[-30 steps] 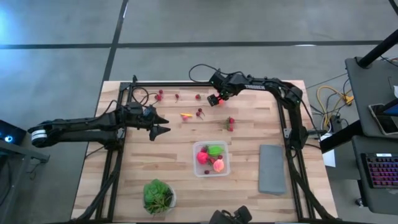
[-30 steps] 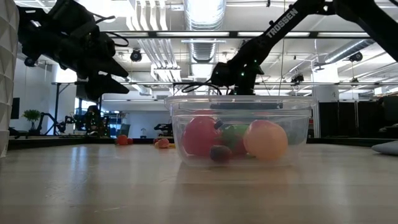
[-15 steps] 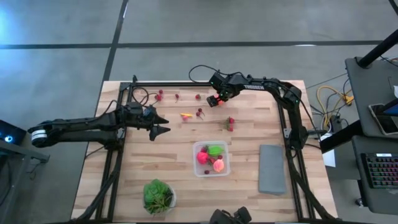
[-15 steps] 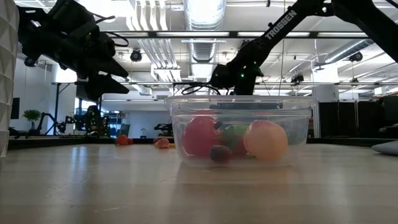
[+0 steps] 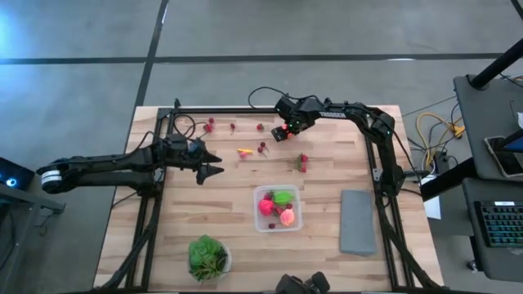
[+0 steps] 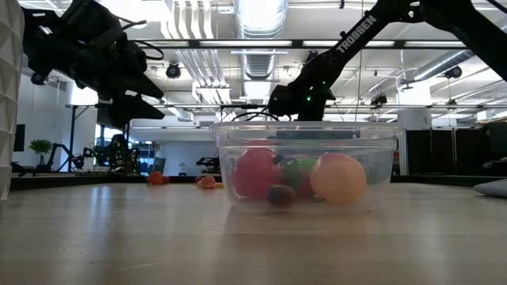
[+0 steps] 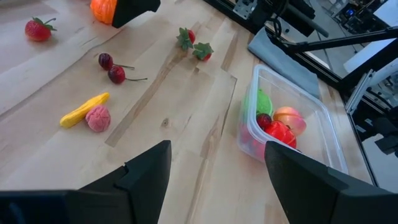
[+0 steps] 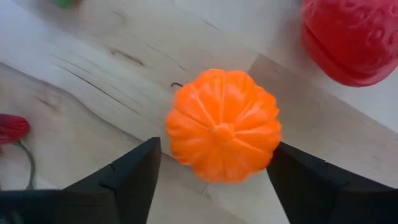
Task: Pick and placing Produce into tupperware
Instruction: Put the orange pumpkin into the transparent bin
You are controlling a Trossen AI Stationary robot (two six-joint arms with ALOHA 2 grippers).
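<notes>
The wooden table (image 5: 327,200) fills the centre under ceiling lights, the right gripper (image 8: 211,180) spread around the orange piece (image 8: 222,124), left gripper (image 7: 214,171) open, strawberry (image 8: 351,34) cropped upper right.

A large red piece (image 8: 357,37) was cut off by the right wrist view's edge; it was a strawberry.

Wooden table (image 5: 327,184): tupperware (image 5: 278,208), scattered produce (image 5: 263,148), grey slab (image 5: 357,221).
</notes>
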